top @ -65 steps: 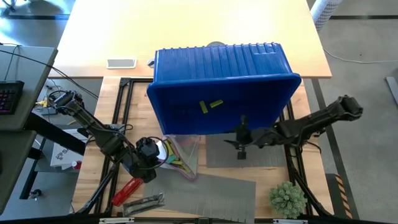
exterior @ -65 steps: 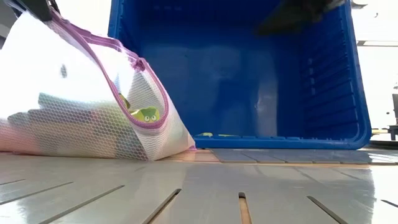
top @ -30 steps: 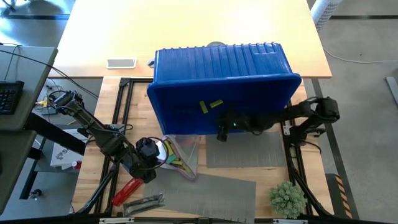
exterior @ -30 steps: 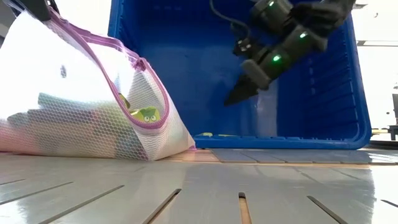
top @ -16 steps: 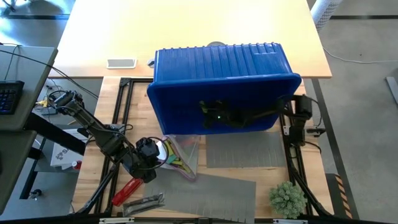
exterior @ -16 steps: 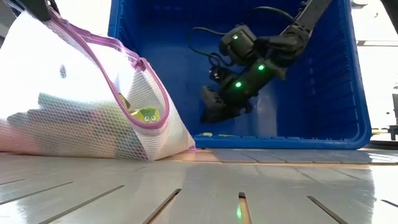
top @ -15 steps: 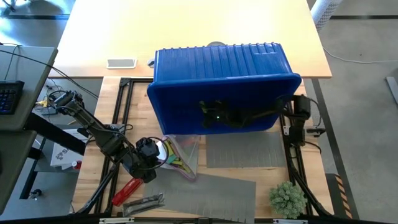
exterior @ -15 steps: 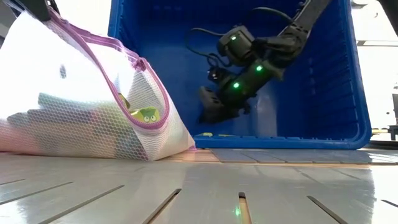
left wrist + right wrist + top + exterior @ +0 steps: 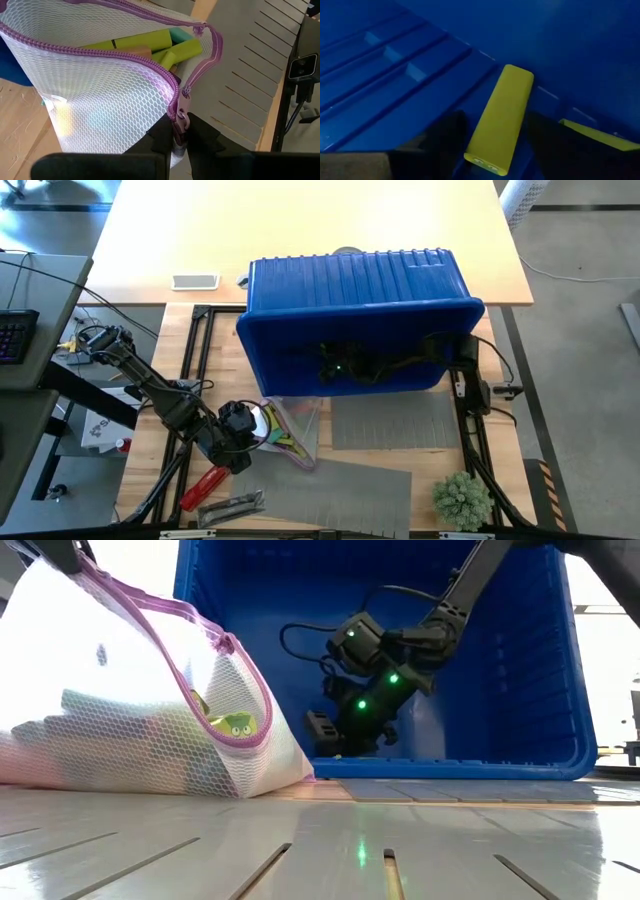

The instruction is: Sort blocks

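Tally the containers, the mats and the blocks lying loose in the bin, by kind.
Blue bin: 1
Mesh zipper bag: 1
Grey mats: 2
Lime blocks loose in the bin: 2
Total: 6

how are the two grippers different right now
The left gripper is shut, pinching the mesh bag at its zipper edge; the right gripper is open, its fingers either side of a yellow block but not closed on it. The left is out over the table; the right is inside the blue bin. Both are dark and two-fingered.
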